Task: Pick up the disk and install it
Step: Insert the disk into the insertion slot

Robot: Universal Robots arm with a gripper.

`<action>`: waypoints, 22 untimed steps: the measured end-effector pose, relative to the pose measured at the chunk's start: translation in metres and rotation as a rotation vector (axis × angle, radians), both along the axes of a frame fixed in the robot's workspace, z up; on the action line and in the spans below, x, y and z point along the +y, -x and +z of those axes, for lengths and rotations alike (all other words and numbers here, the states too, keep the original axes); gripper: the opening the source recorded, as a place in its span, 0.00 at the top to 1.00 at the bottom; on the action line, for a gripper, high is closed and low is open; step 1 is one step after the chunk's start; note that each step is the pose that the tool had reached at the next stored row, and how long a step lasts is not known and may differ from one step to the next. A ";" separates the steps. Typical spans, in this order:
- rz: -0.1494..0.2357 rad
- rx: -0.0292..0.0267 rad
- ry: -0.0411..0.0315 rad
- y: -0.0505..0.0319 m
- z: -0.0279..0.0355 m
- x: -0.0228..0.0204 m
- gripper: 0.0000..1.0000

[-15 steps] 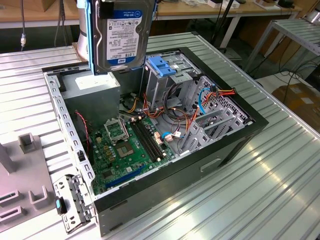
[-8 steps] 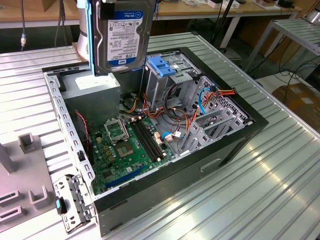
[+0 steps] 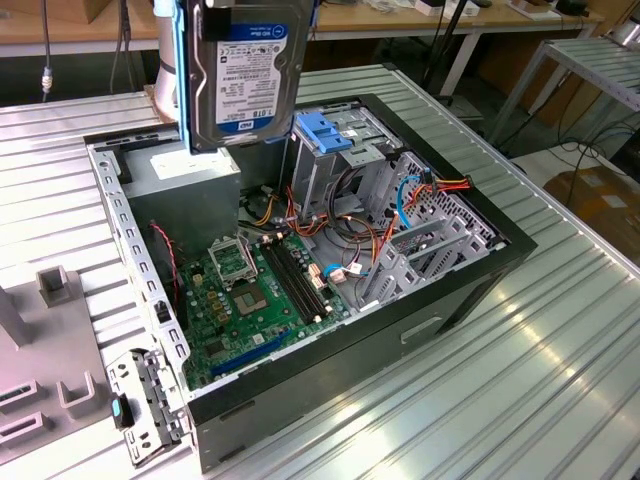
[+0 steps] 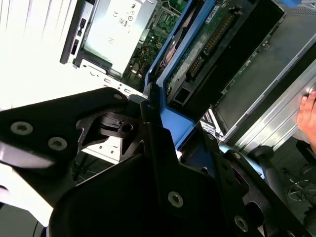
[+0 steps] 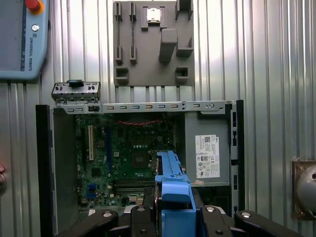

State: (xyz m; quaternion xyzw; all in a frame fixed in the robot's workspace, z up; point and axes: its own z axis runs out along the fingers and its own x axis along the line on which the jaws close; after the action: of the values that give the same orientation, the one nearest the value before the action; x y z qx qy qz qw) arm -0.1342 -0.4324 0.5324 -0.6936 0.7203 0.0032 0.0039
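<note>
- Exterior view: the disk (image 3: 245,75) hangs upright in the air with its label facing the camera and blue rails down its sides. It is above the far end of an open computer case (image 3: 470,290) and clear of it.
- The case lies on its side in the middle of a ribbed metal surface (image 3: 540,400). Inside it are a green motherboard (image 3: 255,295) and a grey power supply (image 3: 185,180) directly under the disk. A metal drive cage (image 3: 335,170) carries a blue latch (image 3: 322,135) near the disk's lower corner.
- A grey fixture plate (image 3: 25,340) lies at the surface's edge on the exterior view's left.
- Second wrist view: the black claw (image 4: 148,111) is clamped on the disk's blue rail, and the disk's circuit-board underside (image 4: 207,44) stretches away beyond it. A person's hand (image 4: 308,116) rests on the surface beside the case.
- First wrist view: the claw (image 5: 173,217) grips the disk (image 5: 170,182), which is seen edge-on above the open case, over the motherboard and beside the power supply. Beyond the case lie the fixture plate and a grey pendant (image 5: 19,39).
</note>
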 end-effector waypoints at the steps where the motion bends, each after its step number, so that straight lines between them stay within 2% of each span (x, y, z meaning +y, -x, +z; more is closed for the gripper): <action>1: 0.000 0.0000 0.0000 0.0000 0.0000 -0.0003 0.63; 22: 0.000 0.0000 0.0000 -0.0008 0.0000 -0.0094 0.63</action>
State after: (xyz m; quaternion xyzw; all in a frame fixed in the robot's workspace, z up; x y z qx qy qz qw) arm -0.1334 -0.4418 0.5323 -0.6937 0.7203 0.0032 0.0039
